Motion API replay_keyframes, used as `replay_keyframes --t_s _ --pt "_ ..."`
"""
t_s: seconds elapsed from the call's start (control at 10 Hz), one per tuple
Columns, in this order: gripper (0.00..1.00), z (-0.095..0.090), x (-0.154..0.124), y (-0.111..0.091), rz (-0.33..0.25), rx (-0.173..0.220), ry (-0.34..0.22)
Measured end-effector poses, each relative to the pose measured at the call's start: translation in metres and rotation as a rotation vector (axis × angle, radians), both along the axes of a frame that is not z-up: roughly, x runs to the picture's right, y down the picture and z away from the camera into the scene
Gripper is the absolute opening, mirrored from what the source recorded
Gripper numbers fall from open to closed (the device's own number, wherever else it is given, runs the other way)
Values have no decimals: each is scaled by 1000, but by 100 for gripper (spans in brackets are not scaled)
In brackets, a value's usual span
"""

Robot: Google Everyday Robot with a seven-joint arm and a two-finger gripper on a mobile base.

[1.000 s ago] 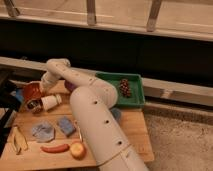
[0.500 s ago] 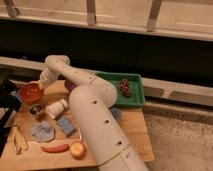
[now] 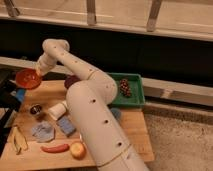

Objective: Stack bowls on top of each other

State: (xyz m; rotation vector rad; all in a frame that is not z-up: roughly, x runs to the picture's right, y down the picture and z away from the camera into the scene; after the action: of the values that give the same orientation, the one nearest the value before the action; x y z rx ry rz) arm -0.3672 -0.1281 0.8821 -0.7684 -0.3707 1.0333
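The orange-red bowl [image 3: 26, 79] hangs in the air over the table's far left corner, tilted. My gripper [image 3: 38, 73] is shut on its right rim, at the end of the white arm that reaches left. The purple bowl [image 3: 70, 81] sits on the wooden table [image 3: 127, 131] to the right of the held bowl. It is mostly hidden behind my arm, and only its left part shows.
A small metal cup [image 3: 35, 109] and a tipped white cup [image 3: 57, 110] lie below the held bowl. A blue cloth [image 3: 42, 131], blue sponge [image 3: 66, 125], banana [image 3: 18, 139], red pepper [image 3: 55, 148] and peach [image 3: 77, 150] lie near the front. A green tray [image 3: 134, 95] with grapes [image 3: 124, 87] is at the right.
The orange-red bowl has gone up and a little left with my gripper, away from the table top and the white cup. The white cup and the small metal cup have shifted a little; the other things lie as before.
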Motion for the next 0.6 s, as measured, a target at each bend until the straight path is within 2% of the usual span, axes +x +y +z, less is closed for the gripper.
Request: replay_keyframes --t_s 0.1,0.3,0.6 --pt "0 0 17 -13 1 12 33" --pt "0 -1 62 -26 8 21 108" --pt "0 -7 144 -31 20 5 222"
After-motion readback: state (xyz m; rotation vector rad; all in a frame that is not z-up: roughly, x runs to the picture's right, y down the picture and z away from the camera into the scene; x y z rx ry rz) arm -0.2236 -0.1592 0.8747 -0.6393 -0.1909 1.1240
